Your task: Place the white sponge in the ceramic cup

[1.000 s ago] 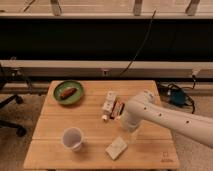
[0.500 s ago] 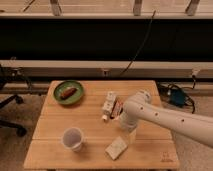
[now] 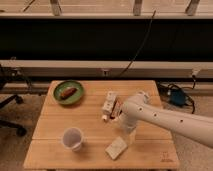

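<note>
White sponge (image 3: 116,148): near tabletop (image 3: 90,125) front edge; gripper (image 3: 128,136) just above, closure cannot be told. Advise centring, descending squarely.

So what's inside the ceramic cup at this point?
Nothing shows in the ceramic cup: its open mouth looks empty, though the rim hides the near inner wall. The white sponge lies on the table, apart from the cup, with the hand just above the sponge.
</note>
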### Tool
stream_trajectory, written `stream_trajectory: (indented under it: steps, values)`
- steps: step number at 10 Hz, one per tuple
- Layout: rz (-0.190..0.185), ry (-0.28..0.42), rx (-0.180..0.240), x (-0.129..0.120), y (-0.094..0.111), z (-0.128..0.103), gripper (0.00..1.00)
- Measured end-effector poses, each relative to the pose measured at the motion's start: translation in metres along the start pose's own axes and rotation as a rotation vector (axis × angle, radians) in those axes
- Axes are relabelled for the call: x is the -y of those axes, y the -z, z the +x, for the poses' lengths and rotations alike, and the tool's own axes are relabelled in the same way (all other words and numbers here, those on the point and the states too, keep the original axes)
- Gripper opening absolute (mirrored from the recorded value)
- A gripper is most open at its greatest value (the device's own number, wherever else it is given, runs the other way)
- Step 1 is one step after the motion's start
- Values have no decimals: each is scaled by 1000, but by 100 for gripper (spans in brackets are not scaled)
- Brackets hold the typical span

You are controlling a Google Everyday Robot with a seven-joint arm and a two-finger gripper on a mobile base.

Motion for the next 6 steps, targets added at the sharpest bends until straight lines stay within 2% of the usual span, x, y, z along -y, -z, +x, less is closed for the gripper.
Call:
stream_trajectory:
  steps: [2,6]
  values:
    - [-11,-21,-6,-18,-5,-14,80]
    - [-18,-38,-1,-26,-15,-29,80]
